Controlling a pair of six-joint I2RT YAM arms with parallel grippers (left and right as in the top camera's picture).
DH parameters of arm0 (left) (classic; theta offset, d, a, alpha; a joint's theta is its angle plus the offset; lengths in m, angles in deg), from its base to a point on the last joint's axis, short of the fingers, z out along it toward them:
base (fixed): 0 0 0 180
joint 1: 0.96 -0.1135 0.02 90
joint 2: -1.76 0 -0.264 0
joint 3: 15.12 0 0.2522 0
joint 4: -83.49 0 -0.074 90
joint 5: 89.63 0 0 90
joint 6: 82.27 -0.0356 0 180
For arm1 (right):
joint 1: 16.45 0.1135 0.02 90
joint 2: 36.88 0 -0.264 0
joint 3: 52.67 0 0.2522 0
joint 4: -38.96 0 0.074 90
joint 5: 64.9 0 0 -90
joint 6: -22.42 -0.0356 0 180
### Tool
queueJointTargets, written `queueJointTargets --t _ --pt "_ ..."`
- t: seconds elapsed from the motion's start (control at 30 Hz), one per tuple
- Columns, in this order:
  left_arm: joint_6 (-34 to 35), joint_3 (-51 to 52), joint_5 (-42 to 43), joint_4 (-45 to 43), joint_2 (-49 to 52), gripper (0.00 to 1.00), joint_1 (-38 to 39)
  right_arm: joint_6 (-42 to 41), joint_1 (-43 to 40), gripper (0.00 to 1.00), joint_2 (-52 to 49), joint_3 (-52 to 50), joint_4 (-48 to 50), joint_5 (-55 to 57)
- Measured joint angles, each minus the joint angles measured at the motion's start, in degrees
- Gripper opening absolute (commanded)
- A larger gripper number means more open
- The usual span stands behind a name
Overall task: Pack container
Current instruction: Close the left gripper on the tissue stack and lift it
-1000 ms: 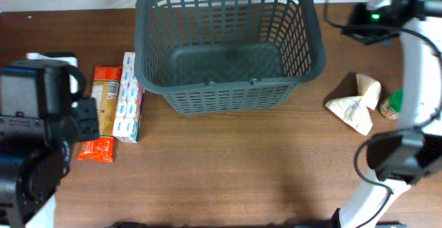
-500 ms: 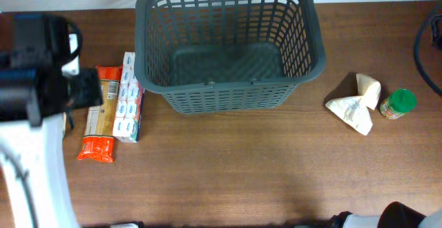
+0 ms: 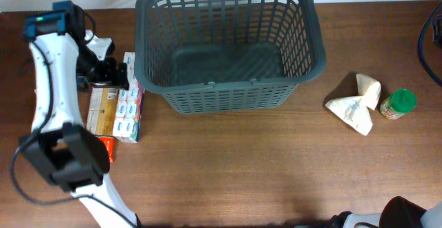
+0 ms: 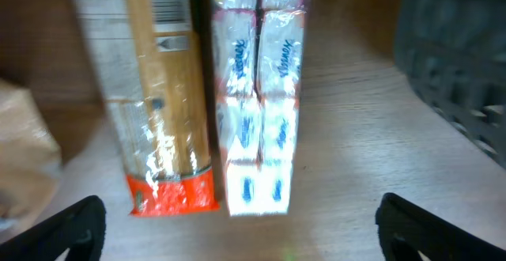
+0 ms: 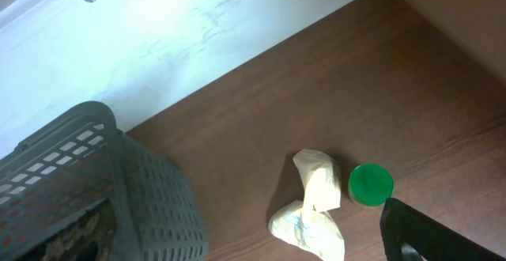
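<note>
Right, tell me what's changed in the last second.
The left gripper swung from the near-left corner up over the tissue pack and orange packet, jaws open, holding nothing. The right arm drew back off the right side. The basket, paper bag and green-lidded jar stayed put.

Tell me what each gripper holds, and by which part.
The left gripper holds nothing: it hangs open above the tissue pack. The right gripper is open too, and holds nothing.

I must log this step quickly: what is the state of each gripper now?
Left gripper: open, fingers wide apart, holding nothing.
Right gripper: open, holding nothing.
</note>
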State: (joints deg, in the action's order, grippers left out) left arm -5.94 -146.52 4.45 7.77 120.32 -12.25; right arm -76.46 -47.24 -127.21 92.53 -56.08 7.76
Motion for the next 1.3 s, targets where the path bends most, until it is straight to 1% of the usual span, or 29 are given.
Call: queueJointTargets --t 0.07,0.23,0.47,0.5,0.53,0.6,0.63,0.67,0.77,0.8,0.83,0.97,1.1,1.17,1.23,1.3 --pt "-1.0 0.0 0.5 -0.2 3.6 1.0 0.0 0.0 0.0 0.99 0.0 0.0 0.0 0.0" --pt "-4.1 0.0 2.7 -0.5 10.9 1.0 0.5 0.1 0.0 0.99 0.0 0.0 0.0 0.0" --pt "-4.8 0.0 0.2 -2.7 15.8 1.0 2.6 0.0 0.0 0.99 0.0 0.0 0.0 0.0" --pt "-4.8 0.0 -0.2 -3.0 16.0 0.97 2.8 0.0 0.0 0.99 0.0 0.0 0.0 0.0" --pt "-4.8 0.0 -0.7 -3.4 16.3 0.9 2.8 0.0 0.0 0.99 0.0 0.0 0.0 0.0" --pt "-4.5 0.0 -1.9 -3.6 16.7 0.64 2.9 0.0 0.0 0.99 0.0 0.0 0.0 0.0" --pt "-4.1 0.0 -2.9 -3.7 16.9 0.49 2.9 0.0 0.0 0.98 0.0 0.0 0.0 0.0" --pt "-3.4 0.0 -3.8 -3.8 17.1 0.38 2.9 0.0 0.0 0.99 0.0 0.0 0.0 0.0" --pt "-2.7 0.0 -6.1 -3.8 17.6 0.23 2.9 0.0 0.0 0.99 0.0 0.0 0.0 0.0" --pt "-2.3 0.0 -6.6 -3.8 17.7 0.17 2.9 0.0 0.0 0.99 0.0 0.0 0.0 0.0" --pt "-1.9 0.0 -7.0 -3.8 17.7 0.02 2.9 0.0 0.0 0.99 0.0 0.0 0.0 0.0" --pt "-1.5 -0.1 -7.5 -3.3 17.7 0.02 2.9 0.0 0.0 0.99 0.0 0.0 0.0 0.0" --pt "-0.2 -1.7 -8.2 -0.3 18.3 0.02 2.9 0.1 0.0 0.99 0.0 0.0 0.0 0.0" --pt "0.3 -4.9 -8.6 2.7 19.4 0.02 2.9 0.0 0.0 0.99 0.0 0.0 0.0 0.0" --pt "0.9 -10.2 -8.7 5.6 20.4 0.02 2.9 0.0 0.0 0.99 0.0 0.0 0.0 0.0" --pt "1.8 -14.8 -9.0 6.0 20.6 0.02 2.9 0.0 0.0 0.99 0.0 0.0 0.0 0.0"
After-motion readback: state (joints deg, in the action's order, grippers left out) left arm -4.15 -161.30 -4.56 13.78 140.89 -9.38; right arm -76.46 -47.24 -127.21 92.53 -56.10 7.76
